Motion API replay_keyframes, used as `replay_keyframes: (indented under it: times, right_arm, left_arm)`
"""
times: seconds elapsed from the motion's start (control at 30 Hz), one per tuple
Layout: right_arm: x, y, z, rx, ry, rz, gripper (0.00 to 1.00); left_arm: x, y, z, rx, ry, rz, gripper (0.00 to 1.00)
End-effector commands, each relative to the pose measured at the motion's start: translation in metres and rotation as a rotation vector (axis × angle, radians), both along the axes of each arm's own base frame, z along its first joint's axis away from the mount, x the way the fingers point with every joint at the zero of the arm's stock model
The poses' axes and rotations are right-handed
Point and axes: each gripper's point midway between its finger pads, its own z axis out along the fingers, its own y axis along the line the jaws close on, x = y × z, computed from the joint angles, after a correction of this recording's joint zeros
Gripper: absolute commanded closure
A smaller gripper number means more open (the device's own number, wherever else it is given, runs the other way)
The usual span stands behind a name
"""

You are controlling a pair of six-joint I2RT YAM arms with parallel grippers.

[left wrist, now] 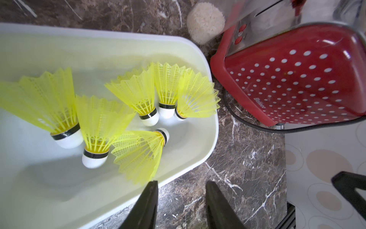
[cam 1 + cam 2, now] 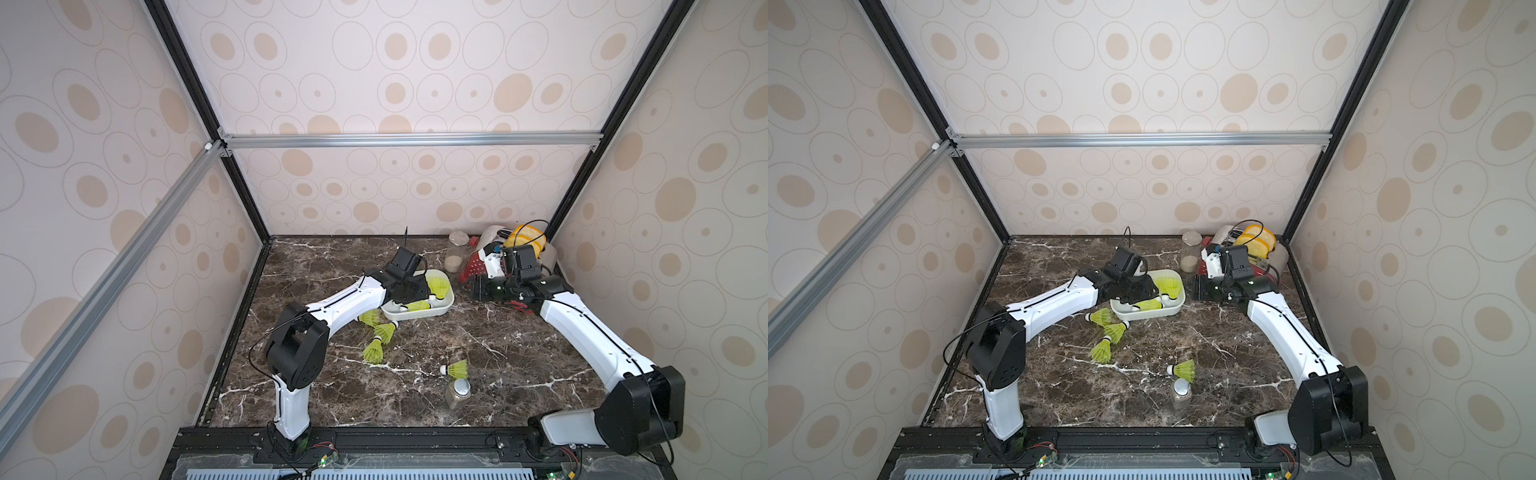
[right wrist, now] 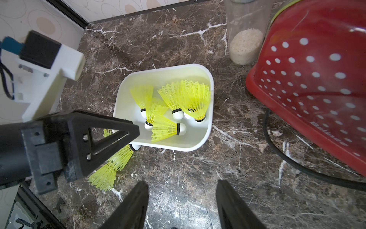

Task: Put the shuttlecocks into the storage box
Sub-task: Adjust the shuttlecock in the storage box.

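Occupying storage box point(image 1: 59, 184): six shuttlecocks point(image 1: 101, 119)

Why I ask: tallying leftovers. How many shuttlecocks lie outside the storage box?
4 shuttlecocks: three clustered by the storage box, one beside the capped jar. The left arm may hide others.

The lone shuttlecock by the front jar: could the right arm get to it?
Probably yes. The right gripper is open and empty, and bare table lies between it and the shuttlecock. The jar stands close on its near side, so care is needed.
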Motion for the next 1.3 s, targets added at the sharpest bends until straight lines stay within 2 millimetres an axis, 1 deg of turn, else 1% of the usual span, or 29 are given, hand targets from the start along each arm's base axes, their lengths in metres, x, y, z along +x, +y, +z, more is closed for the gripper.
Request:
replay_keyframes:
  times: [0.0, 0.1, 0.2, 0.33, 0.47, 0.5, 0.53, 0.63, 0.67, 0.83, 1.0, 1.27]
  right_arm:
    - [-0.006, -0.004, 0.003, -0.015, -0.010, 0.002, 0.40]
    - [-0.006, -0.004, 0.003, -0.013, -0.010, 0.003, 0.40]
    - [-0.005, -0.003, 0.004, -0.013, -0.014, 0.004, 0.40]
    - [-0.005, -0.004, 0.005, -0.015, -0.015, 0.004, 0.40]
    - [-0.004, -0.003, 0.003, -0.012, -0.013, 0.005, 0.40]
    - [-0.005, -0.002, 0.002, -0.011, -0.010, 0.007, 0.40]
    - [-0.004, -0.002, 0.002, -0.009, -0.011, 0.006, 0.40]
    - [-0.004, -0.002, 0.000, -0.020, -0.006, 0.014, 0.40]
    - [-0.005, -0.002, -0.001, -0.024, -0.006, 0.016, 0.40]
    - [-0.004, -0.002, -0.001, -0.030, -0.005, 0.016, 0.40]
    - [-0.003, -0.001, -0.003, -0.029, -0.001, 0.019, 0.40]
    - [-0.004, 0.000, -0.005, -0.024, 0.010, 0.022, 0.40]
  left_arm:
    - [-0.012, 0.000, -0.017, 0.003, 0.133, 0.052, 0.65]
    - [-0.008, 0.000, -0.023, 0.021, 0.167, 0.093, 0.70]
    - [-0.005, -0.004, -0.029, 0.035, 0.192, 0.091, 0.71]
    - [-0.004, 0.002, -0.042, 0.095, 0.215, 0.103, 0.71]
    - [0.001, 0.000, -0.050, 0.121, 0.222, 0.095, 0.73]
    - [0.001, 0.001, -0.051, 0.134, 0.224, 0.093, 0.75]
    - [0.003, 0.000, -0.052, 0.142, 0.218, 0.088, 0.79]
    - [0.009, -0.001, -0.050, 0.168, 0.196, 0.063, 0.98]
    - [0.010, -0.002, -0.050, 0.180, 0.192, 0.052, 1.00]
    - [0.011, -0.001, -0.046, 0.256, 0.191, -0.037, 1.00]
    - [0.010, 0.001, -0.033, 0.308, 0.174, -0.113, 1.00]
    - [0.005, -0.012, -0.032, 0.331, 0.216, -0.277, 1.00]
